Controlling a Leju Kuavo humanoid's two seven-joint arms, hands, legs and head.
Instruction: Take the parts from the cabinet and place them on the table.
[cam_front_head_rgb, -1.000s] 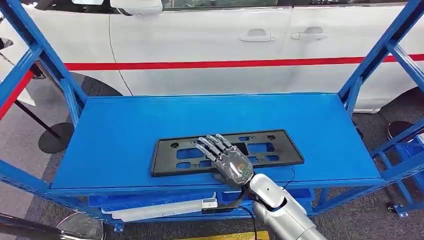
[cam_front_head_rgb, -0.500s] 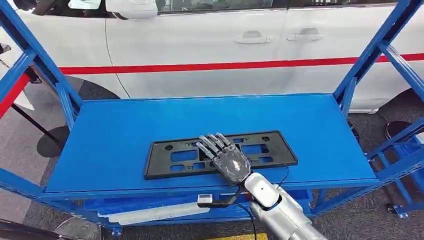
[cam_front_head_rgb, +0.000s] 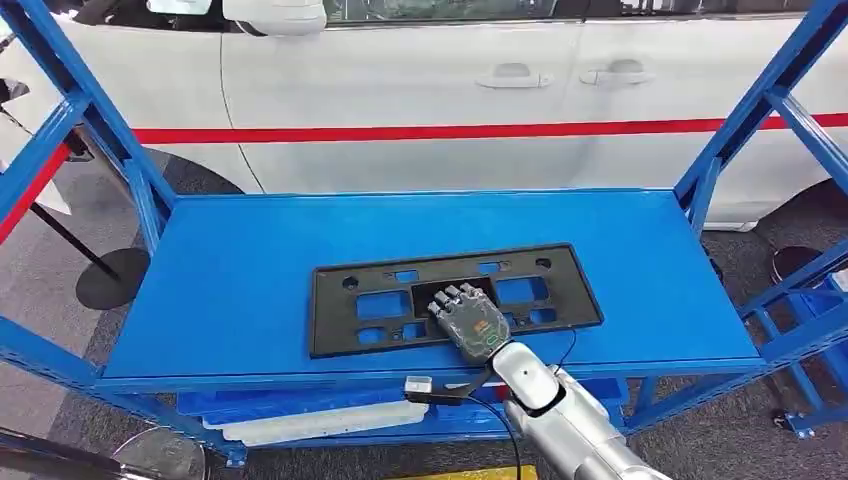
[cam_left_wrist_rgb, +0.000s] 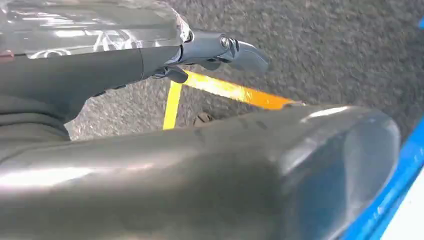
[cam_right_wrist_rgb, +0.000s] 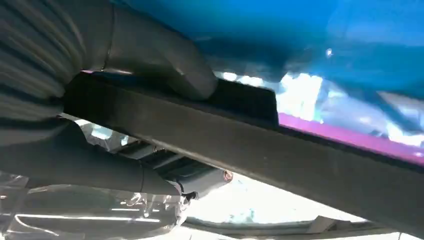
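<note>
one black plastic part (cam_front_head_rgb: 455, 297), a flat frame with cut-out windows, lies on the blue shelf (cam_front_head_rgb: 250, 260) of the rack, toward the near edge and a little right of centre. the right hand (cam_front_head_rgb: 468, 322) is on its near long edge. a second ago the fingers lay stretched out flat across the frame; now they are curled down into one of the middle openings, and the hand has drawn back toward the shelf's front lip. the right wrist view confirms a clamp: the thick grey thumb (cam_right_wrist_rgb: 165, 60) presses one face of the dark bar of the frame (cam_right_wrist_rgb: 250, 145) while the darker fingers (cam_right_wrist_rgb: 100, 170) wrap the other side, so the hand is closed on the part, not merely resting on it. the frame also sits slightly differently on the shelf than half a second ago, though the head camera has swung too, so how much of that is real sliding i cannot tell.

i judge that the grasp step is about done and the lift is next; the part is not yet off the shelf. the grip is near the middle of one long edge, so the wide frame may sag or twist when raised, and its far corners need to come past the blue uprights (cam_front_head_rgb: 730, 130).

the left hand (cam_left_wrist_rgb: 220, 47) hangs over grey floor with a yellow line (cam_left_wrist_rgb: 235, 92); whether its fingers are apart or together i cannot tell.
</note>
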